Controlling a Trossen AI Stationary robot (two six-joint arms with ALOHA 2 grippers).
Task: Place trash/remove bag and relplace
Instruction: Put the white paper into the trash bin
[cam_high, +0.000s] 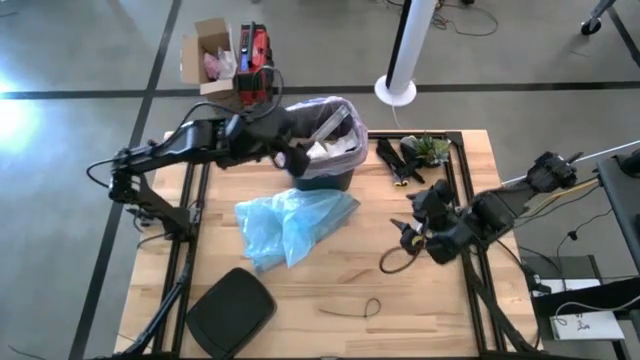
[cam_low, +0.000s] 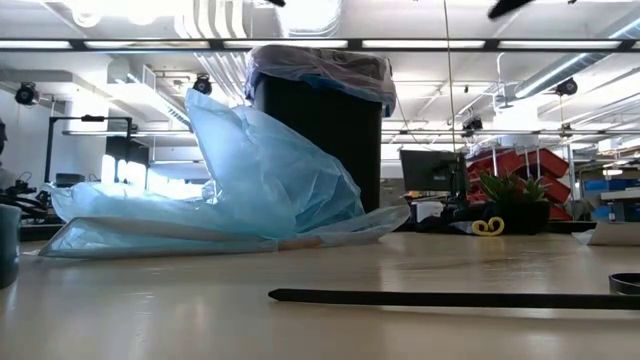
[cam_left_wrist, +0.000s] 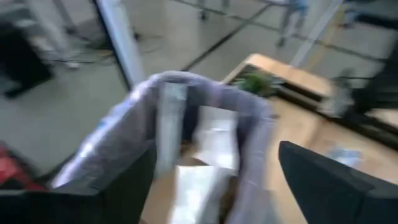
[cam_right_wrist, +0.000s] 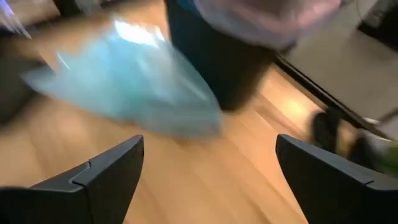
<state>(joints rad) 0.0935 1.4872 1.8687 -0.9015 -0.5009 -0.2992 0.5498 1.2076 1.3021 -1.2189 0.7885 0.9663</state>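
The dark bin (cam_high: 325, 170) stands at the table's far middle, lined with the pinkish-white bag (cam_high: 347, 112), whose top is folded out over the rim (cam_low: 320, 65). White paper trash (cam_left_wrist: 214, 140) and a brown piece (cam_left_wrist: 163, 190) lie inside it. My left gripper (cam_high: 292, 157) hovers open at the bin's left rim, and its wrist view looks down into the bin between the fingers (cam_left_wrist: 211, 193). My right gripper (cam_high: 410, 228) is open, high over the table right of the bin, facing it (cam_right_wrist: 208, 177).
A light blue plastic bag (cam_high: 292, 222) lies crumpled on the table against the bin's near side (cam_low: 250, 185). A black lid (cam_high: 230, 310) sits at the near left, with a black strap (cam_low: 450, 297) near the front edge. Black and green clutter (cam_high: 415, 155) is at the far right.
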